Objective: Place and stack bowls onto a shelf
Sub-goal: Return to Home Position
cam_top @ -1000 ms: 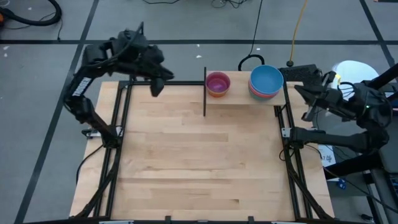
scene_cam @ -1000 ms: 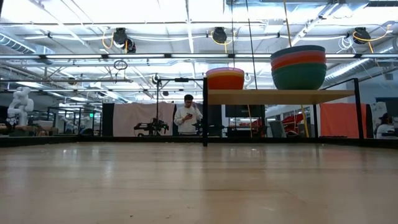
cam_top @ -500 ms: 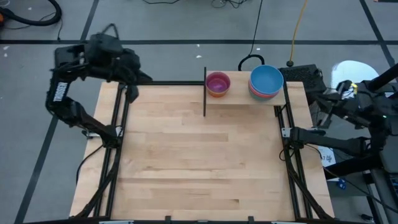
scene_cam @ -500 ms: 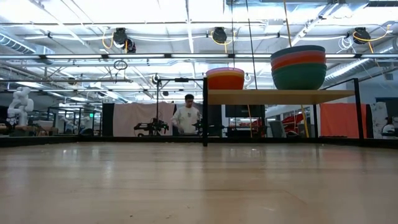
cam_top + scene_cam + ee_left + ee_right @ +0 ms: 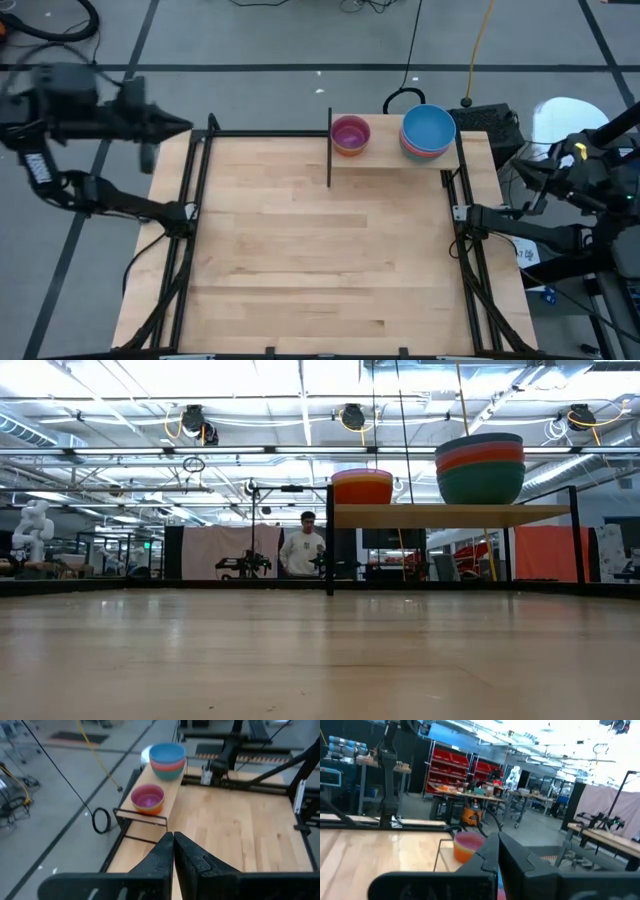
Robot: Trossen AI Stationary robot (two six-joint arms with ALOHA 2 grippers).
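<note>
The shelf (image 5: 392, 152) is a small light-wood board at the table's far edge, raised on black legs (image 5: 440, 515), with a black bar (image 5: 329, 150) on its left short side. Two bowl stacks rest on it. One has a pink bowl on an orange one (image 5: 350, 133) (image 5: 362, 486) (image 5: 147, 799). The other has a blue bowl on top, red below it and teal at the bottom (image 5: 428, 130) (image 5: 480, 467) (image 5: 167, 760). My left gripper (image 5: 183, 127) (image 5: 173, 842) is shut and empty, off the table's far left corner. My right gripper (image 5: 550, 162) (image 5: 498, 842) is shut and empty, off the right edge.
A black frame (image 5: 190, 200) runs along the table's left and right sides. A black cable loop (image 5: 400, 98) lies on the floor behind the shelf. A person (image 5: 303, 550) stands far behind the table. The bare wood tabletop (image 5: 320, 250) spreads in front of the shelf.
My left gripper has drawn back from the table's far left corner, out past the left edge. My right gripper has drawn away from the blue stack toward the right, off the table. The bowls and the shelf have stayed still.
</note>
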